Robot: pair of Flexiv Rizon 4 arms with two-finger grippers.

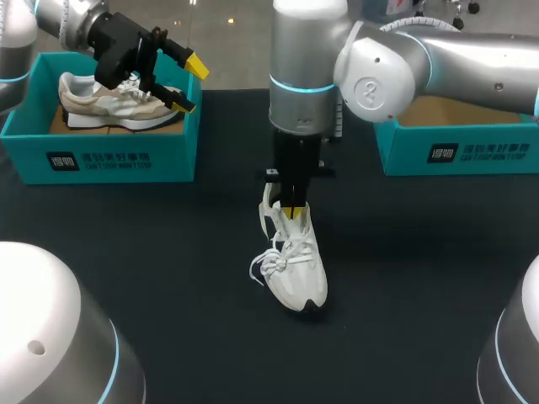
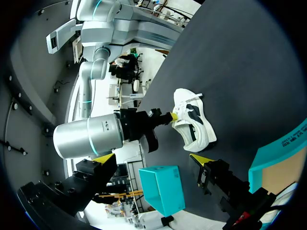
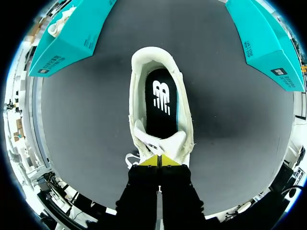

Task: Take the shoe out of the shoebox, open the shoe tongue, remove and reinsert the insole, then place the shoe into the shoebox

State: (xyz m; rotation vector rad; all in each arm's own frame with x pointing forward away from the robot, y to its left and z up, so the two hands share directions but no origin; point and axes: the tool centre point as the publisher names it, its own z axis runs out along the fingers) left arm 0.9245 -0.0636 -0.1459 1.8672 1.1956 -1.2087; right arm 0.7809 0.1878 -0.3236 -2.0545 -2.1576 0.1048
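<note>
Right wrist view: the right gripper (image 3: 158, 162) has its 2 yellow tips drawn together, no gap showing, right at the top edge of the tongue (image 3: 160, 143); whether a fold of tongue is nipped between them I cannot tell.
Tongue: it stands up just ahead of the tips, at the mouth of the white shoe (image 3: 160, 86).
Insole: the black insole (image 3: 161, 108) lies flat inside the shoe, seated along its length.
White shoe: upright on its sole near the middle of the black table (image 1: 168, 252), toe toward the near edge, its loose laces (image 1: 268, 263) spilling to the left.
Left gripper (image 1: 189, 84): spread wide and holding nothing, hanging above the right end of the left shoebox (image 1: 101, 160), well apart from the white shoe.
Left shoebox: teal, far left, with a beige shoe (image 1: 118, 101) lying in it.
Right shoebox (image 1: 455, 151): teal, far right, behind the right arm.
Done, by my reading: 1 step, the shoe out of its box.
In hand: opening the tongue.
Left to do: likely the insole out and back in, though its lying in place does not settle this, then the shoe returned to a shoebox.
</note>
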